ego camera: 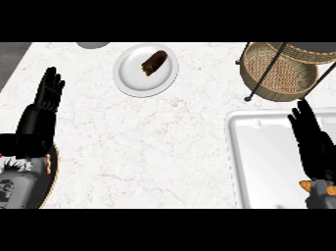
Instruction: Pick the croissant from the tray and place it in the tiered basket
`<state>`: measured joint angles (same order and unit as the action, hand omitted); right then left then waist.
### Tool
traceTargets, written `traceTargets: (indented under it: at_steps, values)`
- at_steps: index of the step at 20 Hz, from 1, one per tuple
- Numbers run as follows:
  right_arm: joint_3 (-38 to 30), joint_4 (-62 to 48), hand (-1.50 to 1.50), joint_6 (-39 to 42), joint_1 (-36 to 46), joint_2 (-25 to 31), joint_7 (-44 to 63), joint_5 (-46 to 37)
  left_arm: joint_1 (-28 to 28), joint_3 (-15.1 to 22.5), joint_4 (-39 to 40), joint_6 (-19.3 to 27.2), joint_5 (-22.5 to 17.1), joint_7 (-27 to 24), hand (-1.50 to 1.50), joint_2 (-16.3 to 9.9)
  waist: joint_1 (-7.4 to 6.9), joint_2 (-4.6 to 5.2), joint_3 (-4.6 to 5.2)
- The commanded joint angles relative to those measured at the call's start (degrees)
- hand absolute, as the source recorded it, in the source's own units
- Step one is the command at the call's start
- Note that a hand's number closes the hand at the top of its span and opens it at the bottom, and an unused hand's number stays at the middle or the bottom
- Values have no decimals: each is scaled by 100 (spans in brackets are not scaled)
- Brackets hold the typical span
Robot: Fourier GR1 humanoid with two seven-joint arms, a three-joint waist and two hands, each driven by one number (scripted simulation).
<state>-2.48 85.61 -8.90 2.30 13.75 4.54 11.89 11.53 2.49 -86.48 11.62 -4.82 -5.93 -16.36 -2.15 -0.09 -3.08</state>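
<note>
Nearest the camera, two grey forearms can be seen coming in from the lower edge, so that's where things start, left to right, with everything placed relative to the white tray (pixel 261 162).

Well off to the tray's left, the left hand (pixel 41 110) is seen resting open over the marble counter (pixel 141 157), fingers straight and pointing away, nothing held. Under that forearm a dark round plate with a gold rim (pixel 49 171) is partly hidden. Further back and left of the tray, a white plate (pixel 131 78) is found with a dark brown pastry piece (pixel 155 63) on it. Just behind the tray's far edge the wicker tiered basket (pixel 279 73) is set on its black wire frame.

Over the tray's right side, the right hand (pixel 315 142) is spread, fingers straight and released, pointing toward the basket, nothing grasped.

Now the bit that matters: the croissant (pixel 335 188) is only glimpsed as orange-brown bits in the tray, right beside the right wrist. So it lies behind the fingertips, on the wrist side, not ahead of them. Its long axis can't be told, since most of it is hidden. The right hand is clearly the nearer one, and it would probably need to be pulled back and lowered before anything gets closed on.
</note>
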Motion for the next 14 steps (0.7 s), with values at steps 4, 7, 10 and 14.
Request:
traceTargets:
  at_steps: [4, 7, 10, 14]
  values:
    - [-1253, 521, 150, -1277, -406, -178, -471, 163, -492, -168, 134, 72, 492, 343, 0, -667, 377, -48, 304]
    - [-2384, 1067, 150, -2251, 49, -311, -1274, 377, -568, -148, 310, 177, 461, 498, 0, -517, 1225, -525, 251]
    - [-2577, -133, -150, -3571, -1514, -440, 21, -502, -675, -137, 275, 165, 553, 702, 0, -651, 748, 36, 332]
    - [-2172, 1164, -150, -4603, -2226, -1138, 282, -1196, -692, 29, 270, 17, 657, 649, 0, -667, 412, -5, 341]
